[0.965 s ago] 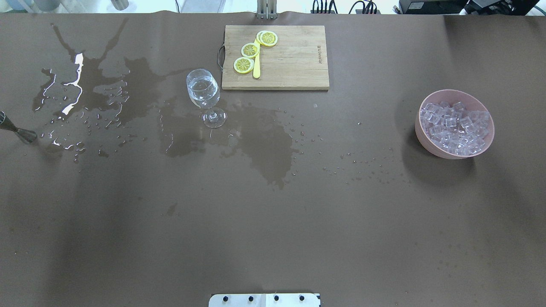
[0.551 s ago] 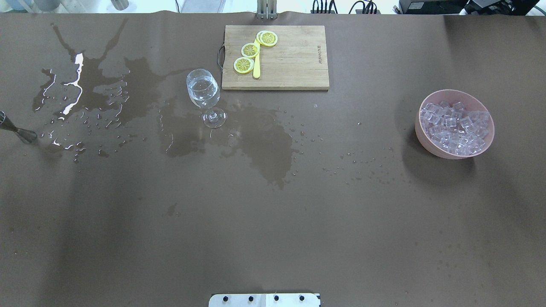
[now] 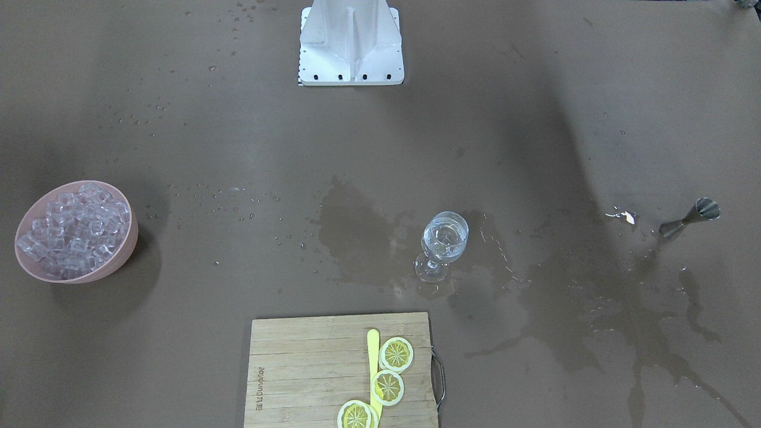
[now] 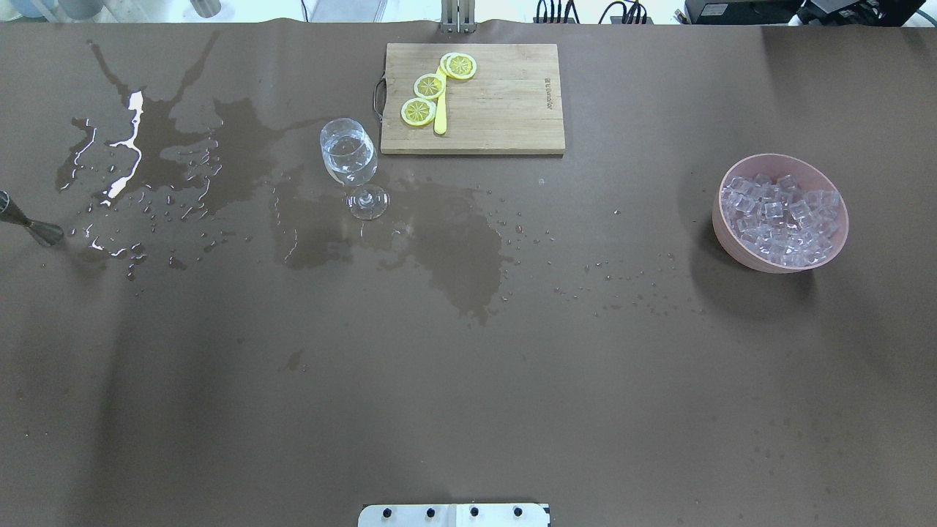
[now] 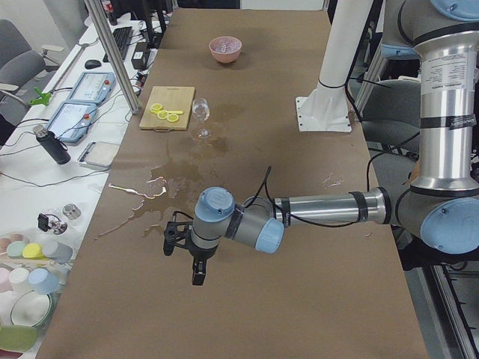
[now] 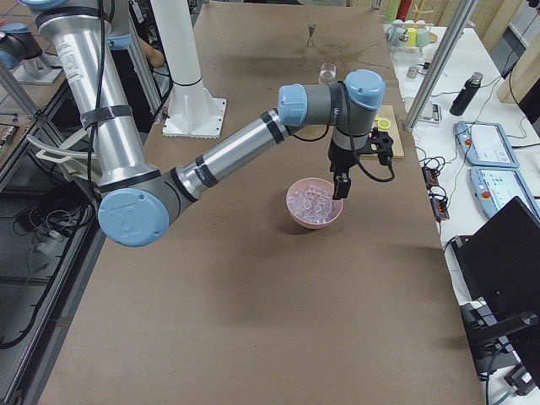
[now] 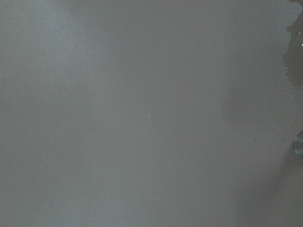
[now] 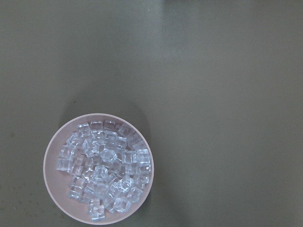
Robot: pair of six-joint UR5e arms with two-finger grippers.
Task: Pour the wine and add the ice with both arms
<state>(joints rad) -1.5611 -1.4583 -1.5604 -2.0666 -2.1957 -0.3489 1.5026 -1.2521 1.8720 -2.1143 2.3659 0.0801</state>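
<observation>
A clear wine glass (image 4: 349,154) stands left of centre with a little colourless wine (image 3: 445,239) in its bowl. Clear ice cubes (image 4: 779,216) fill a pink bowl (image 4: 726,236) at the right; the right wrist view looks straight down on the ice (image 8: 102,170). My right gripper (image 6: 339,187) hangs high above the bowl's far side, seen only in the exterior right view. My left gripper (image 5: 196,273) hangs over bare table at the left end, seen only in the exterior left view. Both grippers are open.
A metal jigger (image 4: 33,227) stands at the table's left edge beside wide wet patches (image 4: 446,241). A wooden cutting board (image 4: 505,110) with lemon slices (image 4: 429,86) and a yellow knife lies behind the glass. The white stand (image 3: 351,41) stands at my base.
</observation>
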